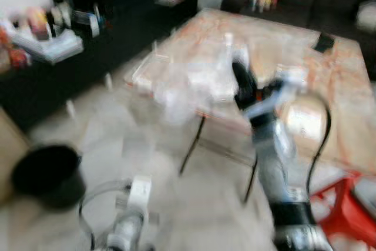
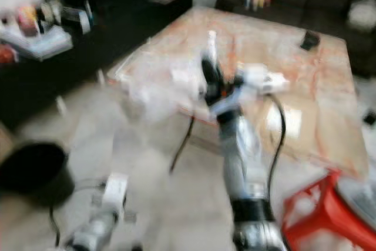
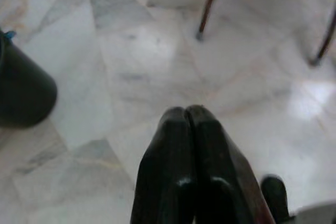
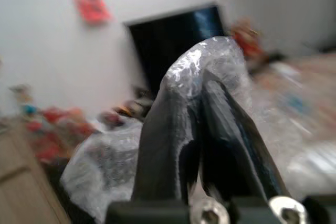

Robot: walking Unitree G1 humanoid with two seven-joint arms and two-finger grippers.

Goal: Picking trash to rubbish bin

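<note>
Both eye views are blurred by motion. My right gripper (image 1: 239,77) is raised over the near edge of the marble table (image 1: 346,80) and is shut on a clear plastic bag (image 4: 210,61), which hangs in a pale smear (image 1: 182,89) to the left of the fingers. In the right wrist view the crinkled plastic wraps over the closed fingertips (image 4: 218,103). A black rubbish bin (image 1: 47,174) stands on the floor at lower left, also seen as a dark bin (image 3: 21,90) in the left wrist view. My left gripper (image 3: 188,116) hangs low over the marble floor, shut and holding nothing.
A red stool (image 1: 346,210) stands at lower right, close to my right arm. Thin black table legs (image 1: 191,145) reach the floor ahead. A dark cabinet with clutter (image 1: 53,39) runs along the left. A black phone-like object (image 1: 323,42) lies on the table.
</note>
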